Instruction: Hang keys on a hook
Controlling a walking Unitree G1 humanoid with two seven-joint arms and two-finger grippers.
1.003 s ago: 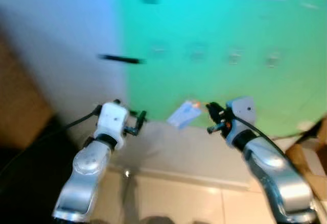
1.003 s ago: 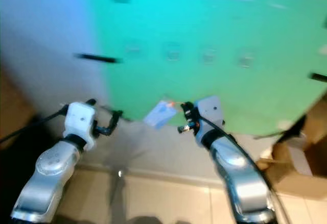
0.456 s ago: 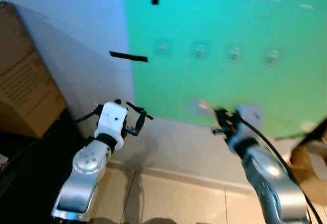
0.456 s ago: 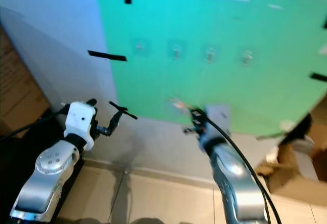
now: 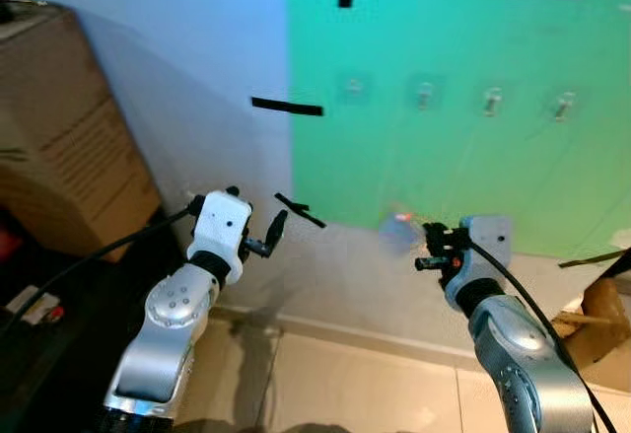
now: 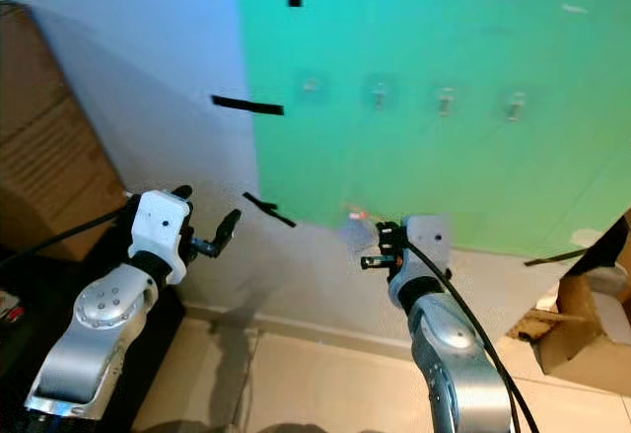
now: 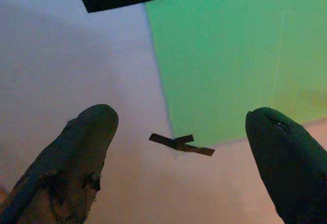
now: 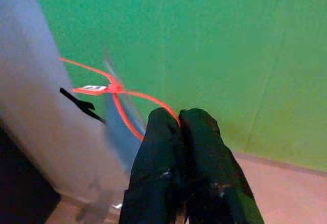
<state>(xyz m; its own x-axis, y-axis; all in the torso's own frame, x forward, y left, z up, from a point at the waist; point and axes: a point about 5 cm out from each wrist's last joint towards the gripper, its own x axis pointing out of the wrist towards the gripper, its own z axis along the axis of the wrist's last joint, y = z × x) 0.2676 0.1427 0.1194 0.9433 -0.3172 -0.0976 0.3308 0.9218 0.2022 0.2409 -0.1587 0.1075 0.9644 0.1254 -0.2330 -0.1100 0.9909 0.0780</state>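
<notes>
Pale grey wall with a large green paper sheet [image 5: 463, 108] taped across it, tan cardboard box [image 5: 59, 147] at far left, cream tiled floor [image 5: 335, 384] below.

Left two-fingered black gripper [image 5: 279, 222] held out towards the wall, fingers spread wide and carrying nothing; just beyond its tips, a crossed scrap of black tape [image 7: 181, 144] at the sheet's lower corner; higher up from it, a longer black tape strip [image 5: 287, 108].

Right two-fingered black gripper [image 8: 179, 119] raised close to the green sheet, fingers pressed together, pinching a thin orange loop [image 8: 120, 104] with a small white tag; blurred blue-grey keys or fob [image 8: 122, 122] dangling from the loop just ahead of the fingertips, mid-swing by the look of it.

Well above that gripper, a row of four small clear hooks [image 5: 424, 95] stuck to the sheet, all bare.

Judged progress: keys picked up and carried to the wall; lifting to hook height, threading the loop over a hook and letting go all left to do
</notes>
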